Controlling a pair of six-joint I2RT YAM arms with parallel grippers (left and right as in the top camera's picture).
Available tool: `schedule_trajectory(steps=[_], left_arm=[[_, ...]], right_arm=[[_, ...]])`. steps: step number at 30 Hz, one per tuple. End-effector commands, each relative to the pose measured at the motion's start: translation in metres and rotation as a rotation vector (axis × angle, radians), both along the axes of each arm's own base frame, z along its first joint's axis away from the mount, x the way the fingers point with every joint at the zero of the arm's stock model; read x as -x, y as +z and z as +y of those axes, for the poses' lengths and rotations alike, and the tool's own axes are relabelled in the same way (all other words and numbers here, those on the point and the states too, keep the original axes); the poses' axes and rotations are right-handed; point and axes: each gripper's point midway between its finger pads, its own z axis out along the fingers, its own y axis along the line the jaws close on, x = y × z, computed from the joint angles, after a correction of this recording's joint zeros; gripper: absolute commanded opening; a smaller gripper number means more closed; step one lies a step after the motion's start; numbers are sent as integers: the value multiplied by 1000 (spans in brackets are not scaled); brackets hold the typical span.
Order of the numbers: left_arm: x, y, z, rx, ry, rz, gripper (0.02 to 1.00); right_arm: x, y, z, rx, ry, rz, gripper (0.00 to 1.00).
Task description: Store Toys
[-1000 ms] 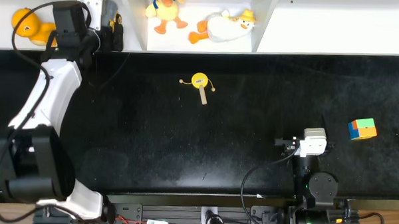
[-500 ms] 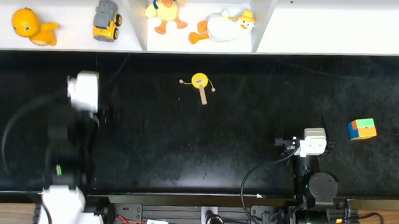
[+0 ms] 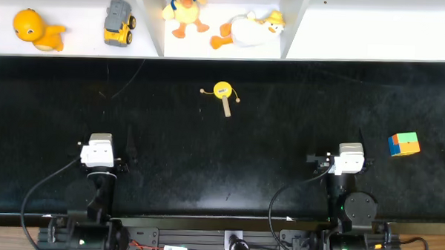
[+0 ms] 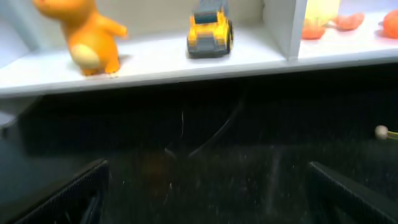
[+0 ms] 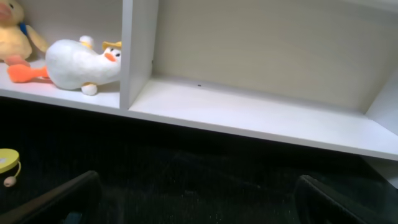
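The small yellow rattle drum with a wooden handle [image 3: 223, 94] lies on the black table [image 3: 206, 169], toward the far side and about midway between left and right, a little short of the white shelf [image 3: 210, 56] that runs along the far edge. Its handle points back toward the near side with a slight lean to the right, so the long axis runs roughly near to far, with the round head at the far end. A multicoloured cube [image 3: 404, 143] sits well apart from it at the right of the table. Both arms are folded at the near edge. The left gripper [image 4: 206, 167] and the right gripper [image 5: 198, 179] each face the shelf with jaws spread wide and nothing between them. The rattle drum lies far of both, to the right of the left gripper and to the left of the right one, at much the same reach, so either arm could likely take it. A grip across the thin handle would probably want the jaws closing left to right. The cube lies near the right gripper, off to its right, and looks like that arm's job. On the shelf, an orange plastic dinosaur-like figure and a grey and yellow toy truck [image 3: 119, 22] occupy the left compartment, and a yellow plush duck [image 3: 185, 12] and a white plush duck [image 3: 248, 31] the middle one.
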Motion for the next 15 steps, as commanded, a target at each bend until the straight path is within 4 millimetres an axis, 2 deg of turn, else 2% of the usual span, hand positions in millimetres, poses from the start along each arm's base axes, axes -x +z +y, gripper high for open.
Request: schedule_trajectory(steps=[1,4,15], left_arm=[[3,15,1,2,6,-70,998],[2,15,-10,9,-57,-70,998],[2,16,-9,8,-54,-74,998]], right_arm=[[0,-4,1,-1,6,2,996],[0,-4,1,-1,6,2,996],[0,-4,1,-1,6,2,996]])
